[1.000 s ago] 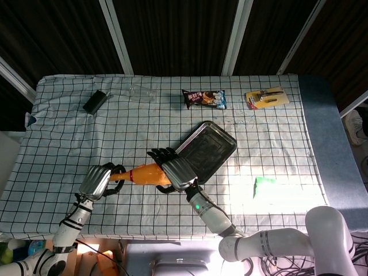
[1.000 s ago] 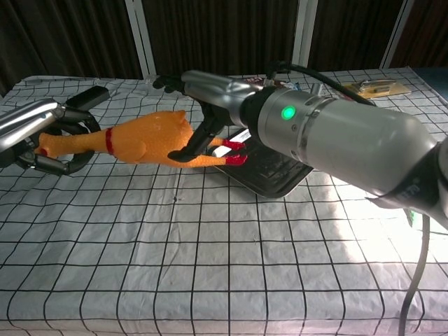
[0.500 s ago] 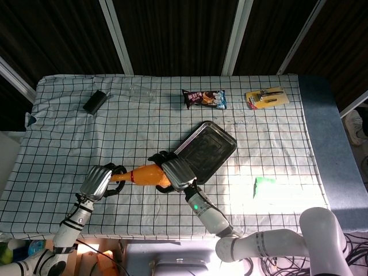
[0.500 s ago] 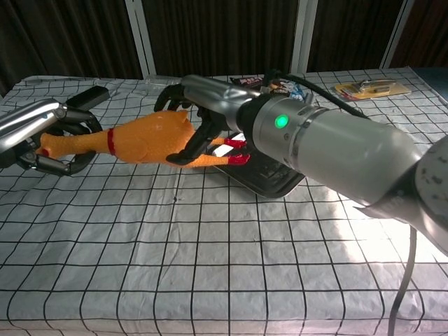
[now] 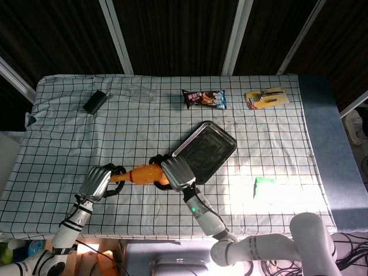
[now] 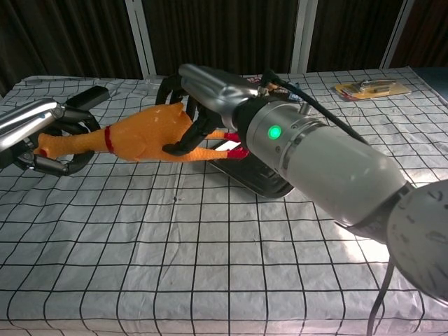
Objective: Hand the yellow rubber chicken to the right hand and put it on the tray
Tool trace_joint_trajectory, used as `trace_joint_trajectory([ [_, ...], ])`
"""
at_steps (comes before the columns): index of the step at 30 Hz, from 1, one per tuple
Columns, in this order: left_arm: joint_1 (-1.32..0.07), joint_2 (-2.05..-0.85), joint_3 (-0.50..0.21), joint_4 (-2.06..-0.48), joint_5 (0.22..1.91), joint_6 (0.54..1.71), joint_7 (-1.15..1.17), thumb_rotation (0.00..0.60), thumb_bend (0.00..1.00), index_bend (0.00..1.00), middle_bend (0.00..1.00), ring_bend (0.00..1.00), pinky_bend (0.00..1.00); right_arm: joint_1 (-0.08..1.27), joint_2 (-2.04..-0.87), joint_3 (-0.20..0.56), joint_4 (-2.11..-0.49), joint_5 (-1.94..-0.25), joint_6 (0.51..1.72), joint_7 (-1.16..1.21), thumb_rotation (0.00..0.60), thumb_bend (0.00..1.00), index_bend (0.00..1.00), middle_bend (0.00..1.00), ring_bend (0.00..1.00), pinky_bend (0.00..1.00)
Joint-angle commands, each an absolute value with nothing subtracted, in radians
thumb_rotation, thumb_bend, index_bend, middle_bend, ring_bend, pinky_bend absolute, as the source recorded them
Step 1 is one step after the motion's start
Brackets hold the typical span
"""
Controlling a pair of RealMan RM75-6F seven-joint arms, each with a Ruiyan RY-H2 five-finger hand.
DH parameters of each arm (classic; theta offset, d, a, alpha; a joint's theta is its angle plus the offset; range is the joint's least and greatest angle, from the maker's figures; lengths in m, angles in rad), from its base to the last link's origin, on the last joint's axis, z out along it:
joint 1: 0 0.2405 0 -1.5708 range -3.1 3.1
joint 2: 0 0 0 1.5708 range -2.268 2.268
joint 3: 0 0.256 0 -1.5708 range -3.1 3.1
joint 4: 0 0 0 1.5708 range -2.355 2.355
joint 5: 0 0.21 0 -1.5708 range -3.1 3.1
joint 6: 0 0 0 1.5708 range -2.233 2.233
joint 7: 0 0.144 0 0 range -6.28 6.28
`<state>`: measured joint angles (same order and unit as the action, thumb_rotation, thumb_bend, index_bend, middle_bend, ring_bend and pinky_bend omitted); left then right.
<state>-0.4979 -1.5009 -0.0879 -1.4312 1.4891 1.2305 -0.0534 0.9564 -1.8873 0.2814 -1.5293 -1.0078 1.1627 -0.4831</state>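
Note:
The yellow rubber chicken point(image 5: 144, 174) point(image 6: 140, 136) hangs level above the checked cloth, head and red collar pointing left and red feet toward the tray. My left hand point(image 5: 98, 182) point(image 6: 52, 140) grips its neck and head end. Its body sits inside my right hand point(image 5: 177, 173) point(image 6: 203, 98), whose fingers curl over the back while the thumb comes in from below. The dark metal tray point(image 5: 215, 138) point(image 6: 269, 183) lies on the table just right of the chicken, partly hidden by my right hand and forearm.
Along the far edge lie a black box point(image 5: 95, 102), a clear bottle point(image 5: 141, 92), a snack packet point(image 5: 204, 99) and a yellow card with a tool point(image 5: 265, 97). A green object point(image 5: 264, 187) sits in the sunlit patch on the right.
My right hand's fingers have closed around the chicken's body. The left hand still holds the neck in the same place.

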Motion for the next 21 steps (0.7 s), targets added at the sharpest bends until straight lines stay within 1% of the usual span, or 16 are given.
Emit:
trace_joint_trajectory([
  [1,-0.499,-1.502,-0.088,-1.430,1.488,1.229,-0.052,0.600,0.87,0.60,0.72,0.47,0.74,0.946,-1.862,0.267,-1.556,-0.980,1.103,-0.475,0.600,0.40,0.57,0.64,0.53,0.66],
  [2,-0.499,-1.502,-0.088,-1.430,1.488,1.228,-0.052,0.600,0.87,0.61,0.72,0.47,0.74,0.947,-1.850,0.267,-1.568,-0.961,1.080,-0.476,0.600,0.37,0.42,0.54,0.42,0.55],
  [3,-0.499,-1.502,-0.088,-1.430,1.488,1.228,-0.052,0.600,0.87,0.61,0.72,0.47,0.74,0.947,-1.850,0.267,-1.568,-0.961,1.080,-0.476,0.600,0.35,0.33,0.45,0.35,0.47],
  [4,-0.499,-1.502,-0.088,-1.430,1.488,1.228,-0.052,0.600,0.87,0.61,0.72,0.47,0.74,0.948,-1.844,0.269,-1.573,-0.955,1.072,-0.478,0.600,0.32,0.20,0.33,0.25,0.35],
  [5,-0.499,-1.502,-0.089,-1.430,1.487,1.228,-0.052,0.600,0.87,0.61,0.72,0.47,0.74,0.950,-1.833,0.269,-1.584,-0.937,1.052,-0.481,0.600,0.29,0.11,0.22,0.17,0.25],
  [6,-0.499,-1.503,-0.089,-1.430,1.487,1.227,-0.052,0.600,0.87,0.61,0.71,0.47,0.74,0.954,-1.819,0.270,-1.595,-0.916,1.026,-0.483,0.600,0.25,0.02,0.10,0.06,0.12],
  [7,-0.500,-1.503,-0.089,-1.429,1.486,1.226,-0.052,0.600,0.87,0.61,0.71,0.47,0.74,0.957,-1.806,0.274,-1.604,-0.904,1.009,-0.485,0.600,0.22,0.00,0.02,0.01,0.03],
  [8,-0.500,-1.503,-0.089,-1.429,1.485,1.225,-0.051,0.600,0.87,0.60,0.71,0.47,0.74,0.961,-1.791,0.279,-1.613,-0.895,0.994,-0.485,0.600,0.19,0.00,0.00,0.00,0.00],
  [14,-0.502,-1.499,-0.089,-1.425,1.481,1.216,-0.054,0.600,0.87,0.60,0.72,0.47,0.74,0.950,-1.783,0.286,-1.614,-0.954,1.016,-0.439,0.600,0.18,0.00,0.00,0.00,0.00],
  [21,-0.501,-1.503,-0.088,-1.431,1.485,1.221,-0.056,0.600,0.87,0.61,0.72,0.47,0.74,0.955,-1.804,0.276,-1.589,-0.952,1.005,-0.438,0.600,0.18,0.00,0.00,0.00,0.00],
])
